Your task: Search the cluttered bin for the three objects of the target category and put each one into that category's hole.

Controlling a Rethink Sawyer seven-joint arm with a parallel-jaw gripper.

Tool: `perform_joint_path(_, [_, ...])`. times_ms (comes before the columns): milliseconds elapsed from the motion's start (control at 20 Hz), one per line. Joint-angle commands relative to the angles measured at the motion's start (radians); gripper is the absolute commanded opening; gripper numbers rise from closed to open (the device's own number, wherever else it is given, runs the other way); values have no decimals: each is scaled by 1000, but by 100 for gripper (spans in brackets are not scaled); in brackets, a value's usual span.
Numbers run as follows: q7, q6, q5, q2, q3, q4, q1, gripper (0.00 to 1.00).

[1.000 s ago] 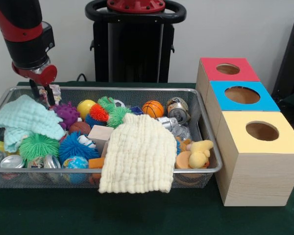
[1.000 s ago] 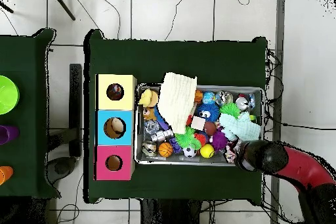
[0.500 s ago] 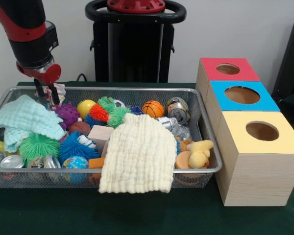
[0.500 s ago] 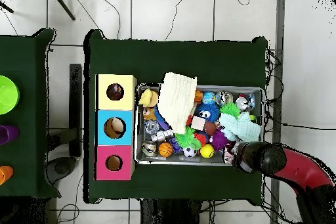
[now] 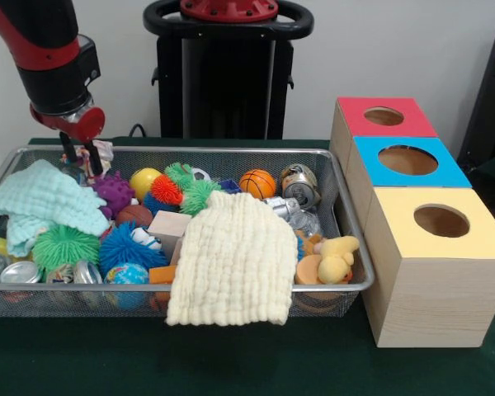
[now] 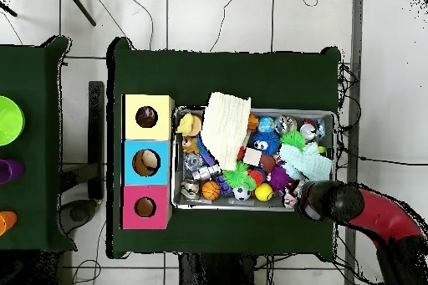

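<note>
Bin (image 5: 346, 285) still crowded, objects visible in two of the three boxes (image 5: 404, 161) beside it; my tool (image 5: 80, 157), prongs wide apart and empty, at its far corner.

The room was a robotics test lab. A red and black robot arm (image 5: 49, 49) stood at a green-covered surface (image 6: 226, 68) on a pale tiled floor (image 6: 251, 14), with loose cables (image 6: 355, 144) trailing beside it and a plain grey wall (image 5: 396, 49) behind.
</note>
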Motion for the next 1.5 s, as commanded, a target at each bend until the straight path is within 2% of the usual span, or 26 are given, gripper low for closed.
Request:
perform_joint_path(50, [-7, 26, 18, 26, 17, 79, 11, 100])
perform_joint_path(1500, [-33, 23, 27, 55, 48, 97, 8, 100])
